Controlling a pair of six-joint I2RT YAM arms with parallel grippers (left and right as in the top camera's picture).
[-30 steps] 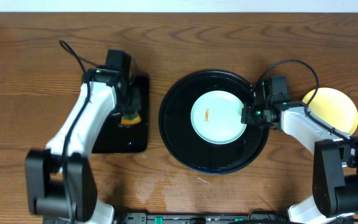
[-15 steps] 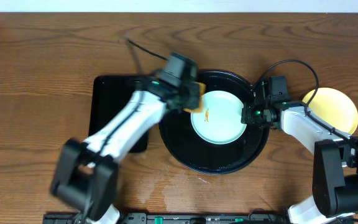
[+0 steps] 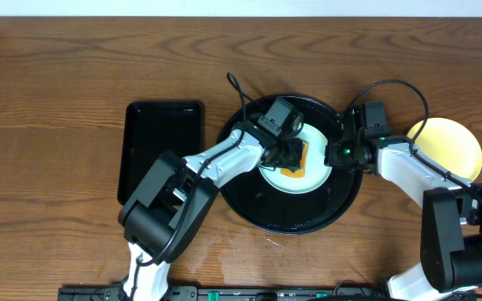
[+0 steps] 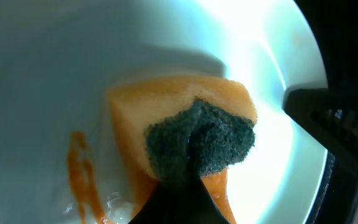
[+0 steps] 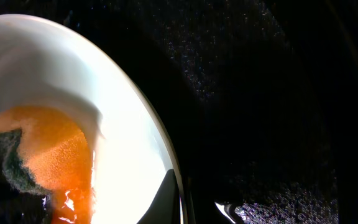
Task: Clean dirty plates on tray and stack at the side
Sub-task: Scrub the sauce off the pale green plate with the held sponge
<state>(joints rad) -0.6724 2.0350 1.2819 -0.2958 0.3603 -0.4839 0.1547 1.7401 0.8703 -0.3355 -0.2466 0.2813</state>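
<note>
On mint plate [image 3: 318, 169], left fingers [image 4: 173, 202] clench sponge [image 4: 185, 137]; wrist view alone shows smear [image 4: 79, 168]; right fingers [image 5: 164, 199] pinch rim.

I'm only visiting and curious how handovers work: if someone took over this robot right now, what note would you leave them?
Left gripper: shut on the sponge, pressing it onto the mint-green plate in the round tray.
Right gripper: shut on that plate's right rim, steadying it.
Done: the yellow plate sits off the tray to the right and looks clean.
Left: an orange smear is on the mint-green plate. Wipe it off, then stack the plate on the yellow one.
</note>
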